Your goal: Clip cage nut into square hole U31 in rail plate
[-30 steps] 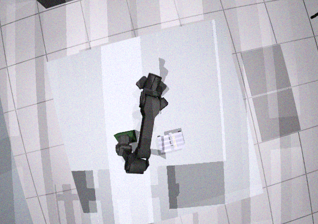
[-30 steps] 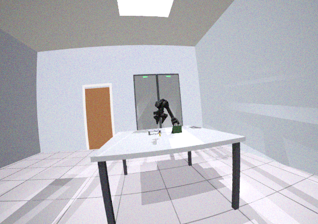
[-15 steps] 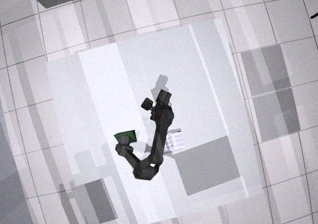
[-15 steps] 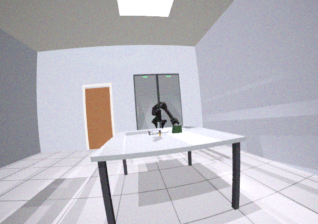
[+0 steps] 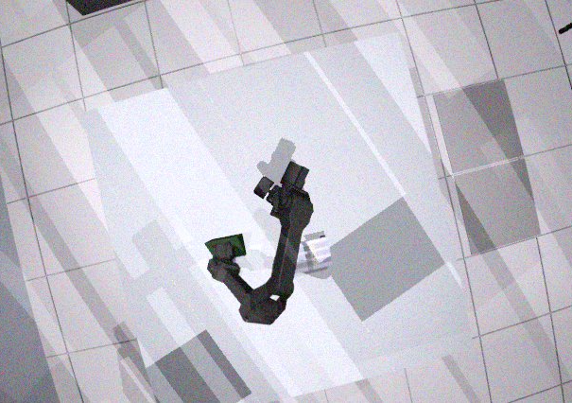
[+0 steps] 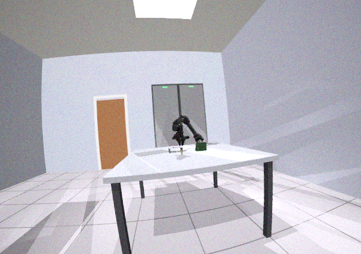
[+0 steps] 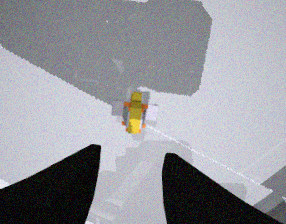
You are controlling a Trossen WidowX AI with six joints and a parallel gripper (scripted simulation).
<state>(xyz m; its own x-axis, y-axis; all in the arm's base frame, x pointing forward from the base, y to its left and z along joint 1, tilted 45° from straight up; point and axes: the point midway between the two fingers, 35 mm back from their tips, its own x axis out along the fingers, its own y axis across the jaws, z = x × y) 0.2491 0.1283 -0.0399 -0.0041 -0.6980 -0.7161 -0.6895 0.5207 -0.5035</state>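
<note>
So the pincer (image 5: 283,197) (image 6: 181,144) (image 7: 131,159) is pointing down over the white table (image 5: 153,142) (image 6: 157,167) (image 7: 244,65), fingers part way open, a fair gap between the tips, and it's got hold of nothing. The cage nut (image 6: 181,151) (image 7: 135,115), the little yellow one with orange bits, is down at the table below the fingertips. In the exterior view it's pretty much straight under them, with a bit of air between. In the wrist view it shows up just past the tips, roughly lined up with the gap and not between them. From the top I can't make out the nut at all.

The rail plate (image 5: 315,254) (image 6: 169,150) is near the nut, a bit to the left and farther back in the exterior view. Can't read any hole marking on it, sorry. The green base block (image 5: 236,241) (image 6: 200,146) at the arm's foot is off to the right in that same view, apart from the plate.
</note>
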